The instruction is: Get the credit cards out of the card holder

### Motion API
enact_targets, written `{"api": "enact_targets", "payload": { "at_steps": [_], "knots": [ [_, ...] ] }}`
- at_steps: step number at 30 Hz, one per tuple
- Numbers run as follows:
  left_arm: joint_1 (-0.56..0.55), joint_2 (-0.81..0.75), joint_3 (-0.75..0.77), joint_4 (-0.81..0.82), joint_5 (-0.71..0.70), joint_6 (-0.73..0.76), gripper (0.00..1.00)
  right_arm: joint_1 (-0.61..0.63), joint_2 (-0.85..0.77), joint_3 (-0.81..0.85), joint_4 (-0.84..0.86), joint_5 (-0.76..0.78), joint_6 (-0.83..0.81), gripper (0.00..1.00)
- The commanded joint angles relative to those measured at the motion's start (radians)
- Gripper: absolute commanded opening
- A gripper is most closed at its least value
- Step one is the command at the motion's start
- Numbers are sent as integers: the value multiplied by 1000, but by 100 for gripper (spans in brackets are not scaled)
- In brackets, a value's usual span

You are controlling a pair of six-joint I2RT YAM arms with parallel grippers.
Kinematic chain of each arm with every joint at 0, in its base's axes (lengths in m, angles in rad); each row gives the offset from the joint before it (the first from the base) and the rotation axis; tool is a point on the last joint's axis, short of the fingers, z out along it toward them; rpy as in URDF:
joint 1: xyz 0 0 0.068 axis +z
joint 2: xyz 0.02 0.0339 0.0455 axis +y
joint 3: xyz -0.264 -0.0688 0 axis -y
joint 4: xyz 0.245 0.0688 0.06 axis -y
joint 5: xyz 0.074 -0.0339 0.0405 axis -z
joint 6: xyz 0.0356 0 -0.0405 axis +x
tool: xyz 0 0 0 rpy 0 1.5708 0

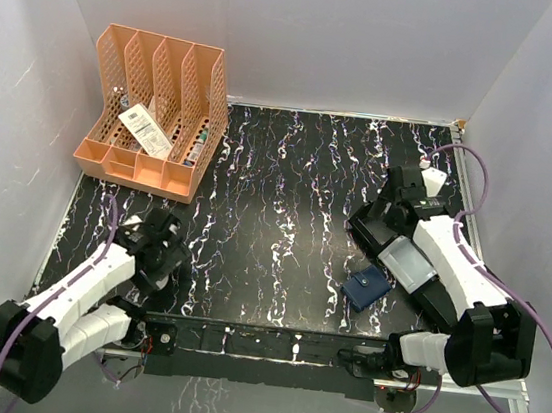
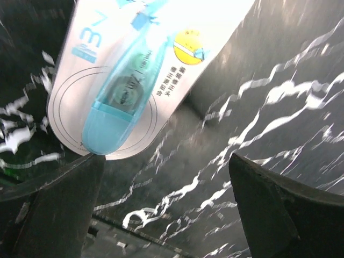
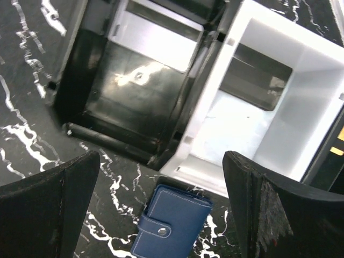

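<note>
Right fingers (image 3: 48,209) first, since they fill the bottom of the right wrist cam. They're spread wide w/ nothing gripped. In the gap btw them, low in that view, you've got the card holder (image 3: 172,223): navy, folded shut, snap tab done up, lying flat on the table (image 3: 21,123). The credit cards can't be seen bc the thing's closed. Its far corner sits right at the lip of the pale tray (image 3: 263,102), can't tell if they touch. The black tray (image 3: 134,91) butts up against the pale one, on its left in that view.

From the top cam the card holder is on the near right part of the table, just beside your right arm (image 1: 451,258).

Left fingers (image 2: 48,209) are wide apart too, holding nothing. A blue correction tape (image 2: 121,91) on its white backing card lies just beyond them. The orange file rack (image 1: 157,111) sits in the far left corner, well apart from the holder.
</note>
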Motion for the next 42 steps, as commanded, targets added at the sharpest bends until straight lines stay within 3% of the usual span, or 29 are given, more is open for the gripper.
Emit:
{"api": "enact_targets", "payload": {
  "at_steps": [1,4,9,15,25,30,38,42],
  "knots": [
    [216,10,-13,139,27,226,99,-79,10,53,-3,-14,-18,98],
    [317,75,26,188,65,320,99,-112,23,51,9,-22,-19,98],
    [352,102,79,193,110,336,99,-162,59,23,51,-35,-1,98],
    [353,-12,129,180,249,366,99,-175,115,21,109,-102,-30,77],
    [353,-138,215,128,401,429,99,-174,149,-10,148,-128,-47,53],
    [352,-131,242,86,386,447,99,-173,148,-34,169,-206,-69,51],
    [352,-130,271,57,364,468,99,-173,132,-58,211,-320,-102,35],
    [352,-119,279,52,375,477,99,-172,160,-50,212,-370,-112,33]
  ]
}}
